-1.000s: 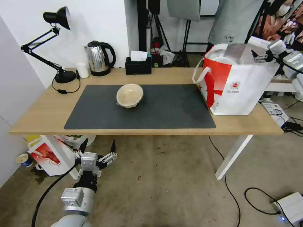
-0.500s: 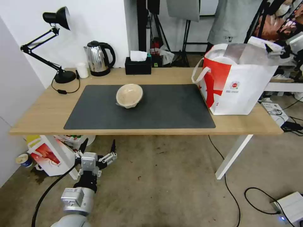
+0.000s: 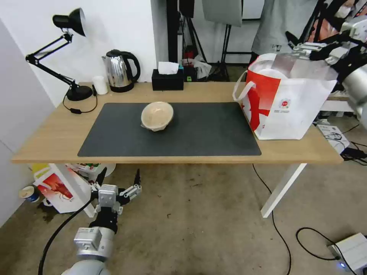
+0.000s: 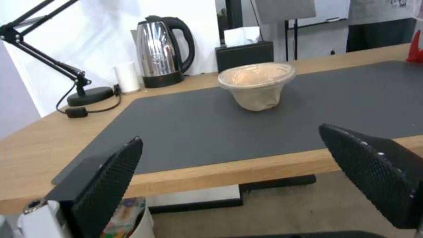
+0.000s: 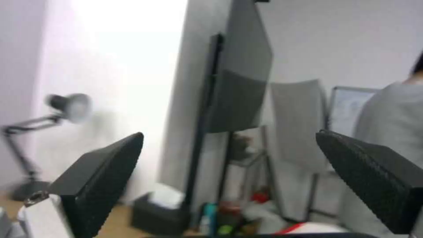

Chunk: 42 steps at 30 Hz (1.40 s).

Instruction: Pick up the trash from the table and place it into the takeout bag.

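A beige paper bowl (image 3: 157,115) (image 4: 257,85) stands upright on the dark grey mat (image 3: 198,133) (image 4: 189,125) of the light-wood table (image 3: 49,133). The takeout bag (image 3: 284,103), white with a red panel and foil lining, stands open at the table's right end; a white round rim (image 3: 272,72) shows inside it. My right gripper (image 3: 296,42) (image 5: 230,136) hangs open and empty above the bag's back rim. Below the table's front edge at the left, my left gripper (image 3: 118,177) (image 4: 231,135) is open and empty, facing the bowl.
Along the back of the table stand a black desk lamp (image 3: 72,91), a small white cup (image 3: 100,84), a steel kettle (image 3: 120,70) and a black tissue box (image 3: 167,79). A printed box (image 3: 57,189) sits under the table's left end. Cables (image 3: 279,229) cross the floor.
My right arm swung from the bag's right rim out to the right, then back in higher above the bag's rear edge. The bowl, the bag and the left arm have not moved.
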### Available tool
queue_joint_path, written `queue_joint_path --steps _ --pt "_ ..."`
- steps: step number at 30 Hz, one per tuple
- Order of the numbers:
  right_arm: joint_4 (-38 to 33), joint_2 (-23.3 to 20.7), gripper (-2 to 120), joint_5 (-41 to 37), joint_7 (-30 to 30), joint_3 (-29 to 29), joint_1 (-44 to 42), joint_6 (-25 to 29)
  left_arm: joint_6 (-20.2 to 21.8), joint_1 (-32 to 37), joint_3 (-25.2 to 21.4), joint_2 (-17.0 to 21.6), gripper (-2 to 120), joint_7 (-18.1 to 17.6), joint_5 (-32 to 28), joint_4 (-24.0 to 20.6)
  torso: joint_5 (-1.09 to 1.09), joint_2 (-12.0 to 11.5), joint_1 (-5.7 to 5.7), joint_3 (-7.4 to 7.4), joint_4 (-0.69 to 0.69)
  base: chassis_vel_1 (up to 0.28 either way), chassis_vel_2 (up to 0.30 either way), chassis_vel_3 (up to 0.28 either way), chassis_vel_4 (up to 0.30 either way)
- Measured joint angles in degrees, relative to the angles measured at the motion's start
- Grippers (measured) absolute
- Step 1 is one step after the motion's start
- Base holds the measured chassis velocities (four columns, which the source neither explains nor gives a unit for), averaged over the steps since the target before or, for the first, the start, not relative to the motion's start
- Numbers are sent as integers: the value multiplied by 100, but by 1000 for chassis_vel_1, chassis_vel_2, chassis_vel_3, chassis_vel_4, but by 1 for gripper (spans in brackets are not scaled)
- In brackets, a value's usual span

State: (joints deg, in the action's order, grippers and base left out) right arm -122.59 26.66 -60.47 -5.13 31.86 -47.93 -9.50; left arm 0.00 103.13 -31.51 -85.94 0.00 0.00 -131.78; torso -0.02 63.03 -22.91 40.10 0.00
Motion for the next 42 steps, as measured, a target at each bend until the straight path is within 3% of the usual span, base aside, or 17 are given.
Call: queue_joint_path --steps 7,10,12,23,29,33,42 --pt "-765 261 100 -389 -74 571 -1078 157 0 0 0 0 100 0 0 0 2 0 0 0 0 0 0 0 0" --pt "-775 268 100 -389 -73 578 -1094 161 0 0 0 0 100 0 0 0 2 0 0 0 0 0 0 0 0" --pt "-1074 513 100 -377 -75 754 -1601 312 0 0 1 0 100 0 0 0 0 0 0 1 1 0 0 0 0" --pt "-1368 795 100 -281 -92 962 -2124 457 0 0 0 0 100 0 0 0 1 0 0 1 1 0 0 0 0" --pt "-1618 1120 100 -24 -79 1232 -2705 521 0 0 1 0 100 0 0 0 1 0 0 1 0 0 0 0 0" --pt "-1960 1701 100 513 64 1501 -3483 646 0 0 0 0 100 0 0 0 2 0 1 0 0 0 0 0 0" --pt "-1897 2274 100 1227 304 1721 -3980 795 0 0 0 0 100 0 0 0 1 0 0 1 1 0 0 0 0"
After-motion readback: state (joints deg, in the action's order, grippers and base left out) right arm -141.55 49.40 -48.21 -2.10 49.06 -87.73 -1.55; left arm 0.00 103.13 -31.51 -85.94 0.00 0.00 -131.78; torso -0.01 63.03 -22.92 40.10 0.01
